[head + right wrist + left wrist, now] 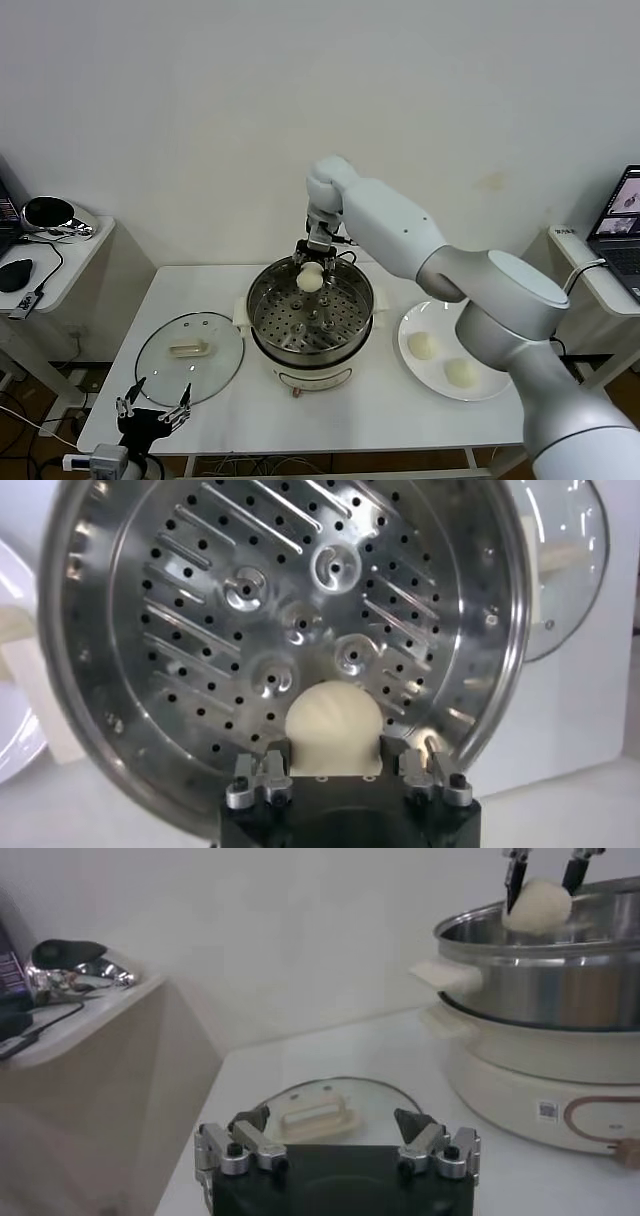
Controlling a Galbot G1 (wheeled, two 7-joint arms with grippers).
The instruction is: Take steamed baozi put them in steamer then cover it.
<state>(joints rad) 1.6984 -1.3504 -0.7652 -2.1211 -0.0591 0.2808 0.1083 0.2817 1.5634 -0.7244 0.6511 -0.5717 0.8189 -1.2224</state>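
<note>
My right gripper (311, 266) is shut on a cream-white baozi (311, 279) and holds it over the far side of the steamer (266, 326), above its perforated tray (300, 610). The held baozi sits between the fingers in the right wrist view (332, 725) and shows in the left wrist view (537, 906). Two more baozi (423, 346) (461, 373) lie on the white plate (490, 388) right of the steamer. The glass cover (190, 357) with its cream handle lies flat on the table left of the steamer. My left gripper (153, 410) is open and empty at the table's front left edge, just before the cover (320, 1110).
The white table (400, 420) stands against a pale wall. A side table (60, 250) with a mouse and headset is at the far left. A laptop (618, 225) on another side table is at the far right. The steamer's cream base (520, 1088) has side handles.
</note>
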